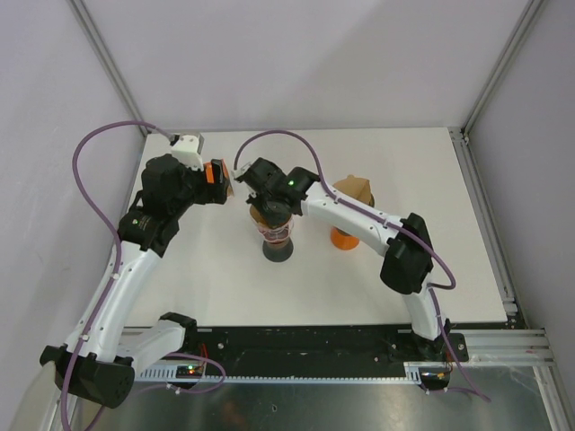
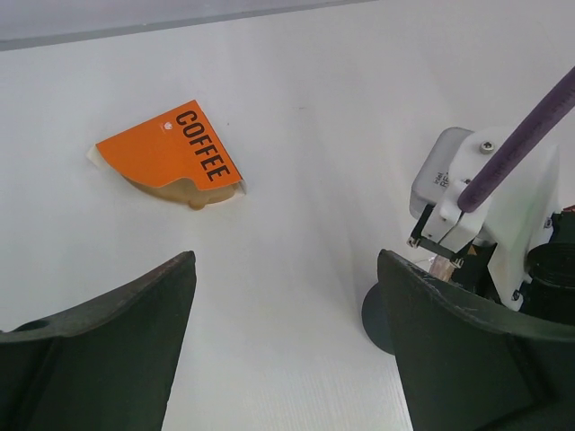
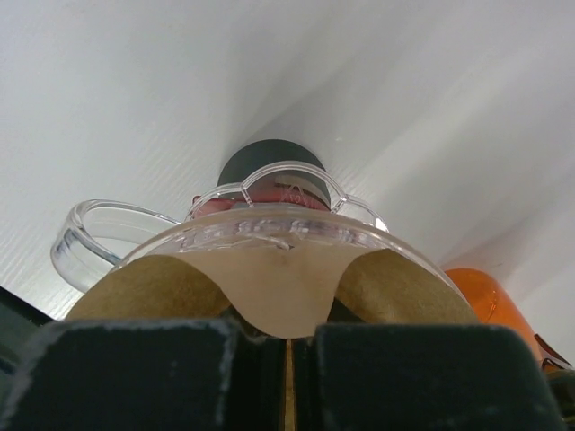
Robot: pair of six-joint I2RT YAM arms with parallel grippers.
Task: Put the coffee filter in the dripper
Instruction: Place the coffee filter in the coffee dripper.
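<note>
The clear dripper (image 3: 269, 224) stands on its dark base (image 3: 269, 157) at mid table, also in the top view (image 1: 278, 241). A brown paper coffee filter (image 3: 278, 287) sits inside the dripper's rim, its sides spread against the wall. My right gripper (image 3: 287, 359) is shut on the filter's near edge, right over the dripper (image 1: 269, 211). My left gripper (image 2: 287, 359) is open and empty, hovering left of the dripper (image 1: 225, 184). The dripper's base (image 2: 375, 314) shows beside its right finger.
An orange filter pack marked COFFEE (image 2: 171, 157) lies on the white table left of the dripper, by the left gripper. It shows in the left wrist view. The right wrist's white housing and purple cable (image 2: 490, 193) are close to the left gripper.
</note>
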